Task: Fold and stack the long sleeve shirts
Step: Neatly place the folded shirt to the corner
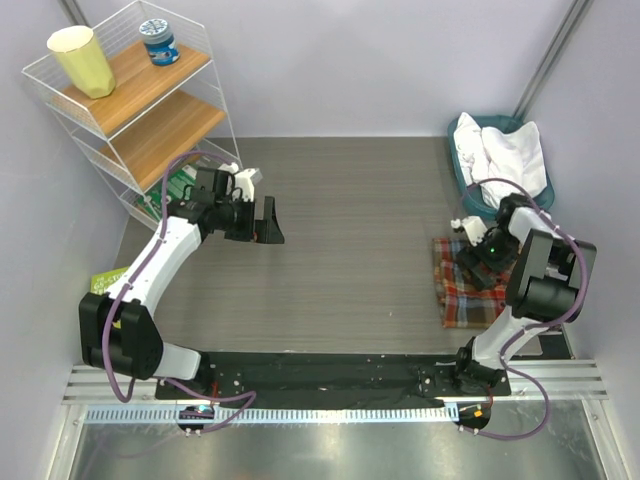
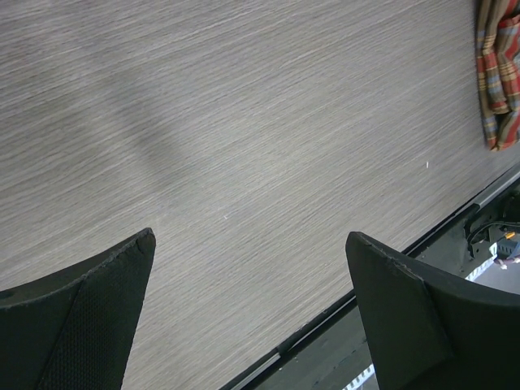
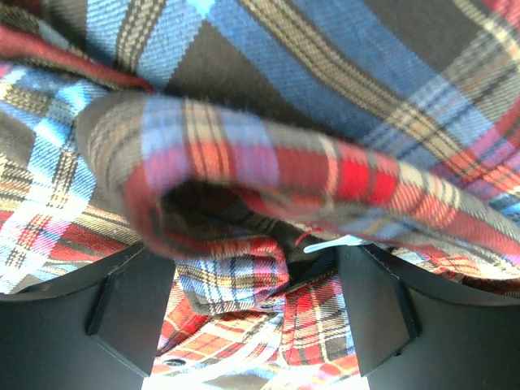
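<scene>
The plaid shirt [image 1: 465, 290] is lying folded at the table's [image 1: 350, 220] right side, and the white shirt [image 1: 510, 155] is sitting in the basket [image 1: 458, 165] behind. The right gripper [image 3: 256, 276] is down on the plaid shirt, its jaws spread around bunched cloth. The left gripper [image 2: 250, 244] is hovering with its jaws wide apart.

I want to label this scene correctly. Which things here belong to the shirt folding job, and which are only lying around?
Belong to the job:
- plaid shirt, on the table under the right arm
- white shirt, in the basket

Only lying around:
- teal basket
- wire shelf
- yellow cup, on the shelf
- blue jar, on the shelf
</scene>
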You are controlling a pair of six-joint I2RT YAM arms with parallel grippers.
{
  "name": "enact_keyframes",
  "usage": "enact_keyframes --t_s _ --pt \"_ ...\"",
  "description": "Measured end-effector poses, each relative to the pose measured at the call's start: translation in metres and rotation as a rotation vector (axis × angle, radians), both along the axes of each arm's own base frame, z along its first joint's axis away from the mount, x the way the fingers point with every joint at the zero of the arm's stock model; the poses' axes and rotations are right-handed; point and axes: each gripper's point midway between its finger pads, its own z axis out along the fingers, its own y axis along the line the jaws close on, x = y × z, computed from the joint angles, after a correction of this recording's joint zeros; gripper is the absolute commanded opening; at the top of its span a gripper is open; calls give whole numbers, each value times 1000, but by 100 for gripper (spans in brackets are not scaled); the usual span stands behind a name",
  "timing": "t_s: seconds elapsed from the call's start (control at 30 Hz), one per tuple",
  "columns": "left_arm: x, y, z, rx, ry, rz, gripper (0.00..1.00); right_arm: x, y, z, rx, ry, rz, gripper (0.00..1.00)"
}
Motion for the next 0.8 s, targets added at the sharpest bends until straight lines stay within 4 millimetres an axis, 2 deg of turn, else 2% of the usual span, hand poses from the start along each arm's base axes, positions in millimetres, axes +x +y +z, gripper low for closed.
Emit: enact_keyframes --t_s 0.13,0.2,0.37,0.47,0.57,0.63,0.67,0.7,0.73,0.77,0.8 --pt "0 0 0 0 1 0 100 0 -39 0 -45 53 13 82" --pt "0 0 0 1 2 0 100 -1 -51 1 -61 68 18 82" --pt "-2 2 4 15 10 -13 100 -1 -50 13 -26 80 29 84" --pt "1 4 12 44 4 -34 100 12 -43 44 33 49 21 87" --pt "13 9 26 97 -20 -56 100 47 -33 103 70 -103 0 90" --pt "19 12 34 124 -45 -66 100 70 -18 146 89 -236 -11 93" --pt "21 14 38 141 -58 -71 100 82 -1 173 115 -319 -12 99" --pt "22 16 40 151 -64 -72 100 87 14 189 141 -365 -11 100" --pt "21 18 43 165 -71 -78 100 90 41 208 198 -411 -13 100" --pt "21 20 45 177 -74 -78 100 88 59 218 237 -429 -11 100" --pt "21 21 45 184 -75 -79 100 86 87 227 297 -446 -6 100"
